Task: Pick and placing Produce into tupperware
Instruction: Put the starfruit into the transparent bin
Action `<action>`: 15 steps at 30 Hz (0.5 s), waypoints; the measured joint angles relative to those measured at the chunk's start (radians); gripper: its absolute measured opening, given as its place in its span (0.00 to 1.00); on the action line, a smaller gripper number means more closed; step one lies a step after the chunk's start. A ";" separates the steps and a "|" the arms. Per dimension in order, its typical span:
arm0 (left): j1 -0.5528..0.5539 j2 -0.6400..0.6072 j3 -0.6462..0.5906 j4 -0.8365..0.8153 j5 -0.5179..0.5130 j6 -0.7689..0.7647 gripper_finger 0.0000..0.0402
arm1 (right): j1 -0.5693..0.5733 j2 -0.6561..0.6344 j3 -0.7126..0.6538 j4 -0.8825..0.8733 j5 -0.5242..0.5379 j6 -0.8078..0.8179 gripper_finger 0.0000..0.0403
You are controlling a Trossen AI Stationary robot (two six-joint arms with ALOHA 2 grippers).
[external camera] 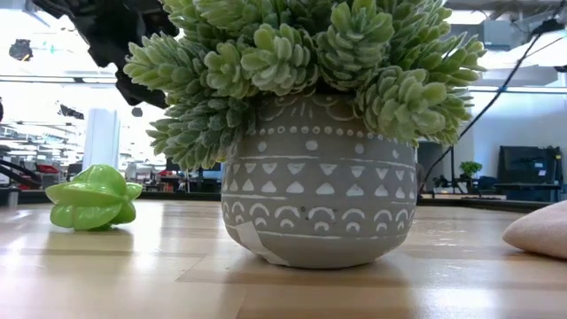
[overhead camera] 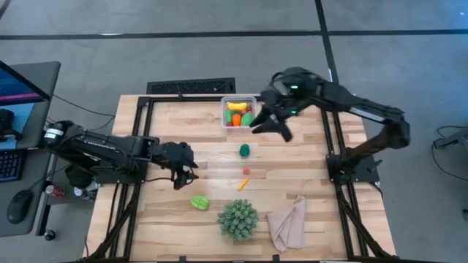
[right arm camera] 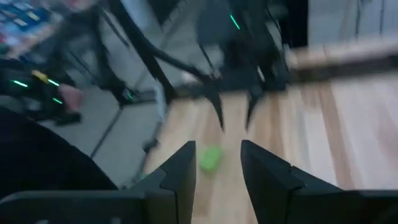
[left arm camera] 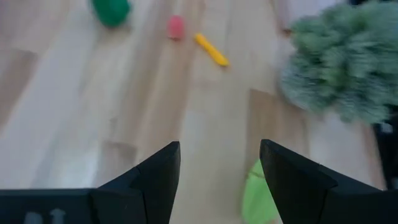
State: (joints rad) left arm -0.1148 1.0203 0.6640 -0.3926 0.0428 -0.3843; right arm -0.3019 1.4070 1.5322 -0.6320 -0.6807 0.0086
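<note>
High view had the left gripper (overhead camera: pixel 184 174) hovering over bare wood, fingers apart, nothing between them. The green star fruit (overhead camera: pixel 199 202) lay just beside it, toward the plant (overhead camera: pixel 238 218); left wrist view showed only the fruit's edge by one finger, off centre. Further out: an orange stick (overhead camera: pixel 242 183), a red berry (overhead camera: pixel 246 171) and a green piece (overhead camera: pixel 244 150), well apart from the gripper. The tupperware (overhead camera: pixel 238 112) sat at the far edge, already holding several pieces. Right gripper (overhead camera: pixel 269 126) hung just beside the tub, fingers slightly parted, empty. My read: star fruit was next. Centre the left jaws over it before descending, and keep clear of the plant.
</note>
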 joint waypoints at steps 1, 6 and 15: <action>-0.009 0.000 0.000 0.006 0.012 -0.001 0.53 | 0.013 -0.028 0.000 0.021 0.000 0.015 0.29; -0.040 0.001 0.000 0.002 0.052 -0.022 0.53 | 0.078 -0.157 0.000 0.106 0.040 0.069 0.29; -0.095 0.001 0.000 -0.002 0.047 -0.026 0.53 | 0.229 -0.328 0.000 0.175 0.188 0.073 0.29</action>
State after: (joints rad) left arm -0.2102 1.0214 0.6640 -0.3947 0.0898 -0.4099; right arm -0.0725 1.0787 1.5322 -0.4565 -0.4929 0.0812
